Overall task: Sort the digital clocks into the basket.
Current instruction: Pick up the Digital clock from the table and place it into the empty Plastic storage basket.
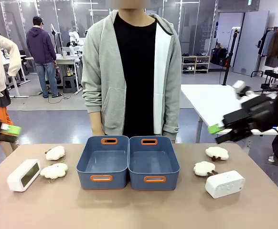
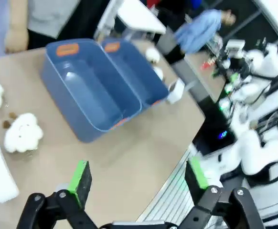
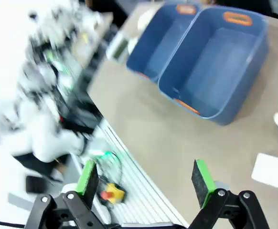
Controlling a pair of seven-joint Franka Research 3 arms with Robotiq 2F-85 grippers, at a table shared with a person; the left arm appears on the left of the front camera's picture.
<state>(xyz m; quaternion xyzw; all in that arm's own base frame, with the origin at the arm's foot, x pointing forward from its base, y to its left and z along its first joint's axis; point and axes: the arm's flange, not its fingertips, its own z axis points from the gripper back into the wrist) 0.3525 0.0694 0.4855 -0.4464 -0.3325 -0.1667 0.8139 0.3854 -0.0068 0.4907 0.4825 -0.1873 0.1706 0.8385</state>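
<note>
- The room is an open workshop with grey partition walls, desks and a clothes rack far behind; a person in a grey zip hoodie over a black top point(image 1: 129, 71) stands at the far edge of the bench.
- The tan, flat-topped bench point(image 1: 139, 210) carries two blue rectangular plastic tubs with orange-rimmed slots. The left tub point(image 1: 88, 179) and the right tub point(image 1: 171, 180) stand side by side in the middle, long walls touching.
- The white rounded plastic clock with a grey screen face point(image 1: 23, 175) lies on the bench at the robot's left, well apart from the tubs, with its screen turned up and toward the middle.
- Just beside it lie two fluffy cream plush toys, one point(image 1: 53, 171) close to the clock and one point(image 1: 55, 152) farther back.
- The white rounded plastic clock with a dotted front point(image 1: 224, 183) stands on the bench at the robot's right, also outside the tubs.
- Two more cream plush toys lie near it: one point(image 1: 204, 168) just to its left and one point(image 1: 217, 152) behind.
- The left fingers point(image 1: 11, 129) hang above the bench's left edge, spread wide apart and grasping nothing; the left wrist view shows their green pads point(image 2: 80, 177) over bare bench.
- The right fingers point(image 1: 215, 129) hover high over the right side, likewise released and empty, with green pads point(image 3: 202, 177) spread apart in the right wrist view.
</note>
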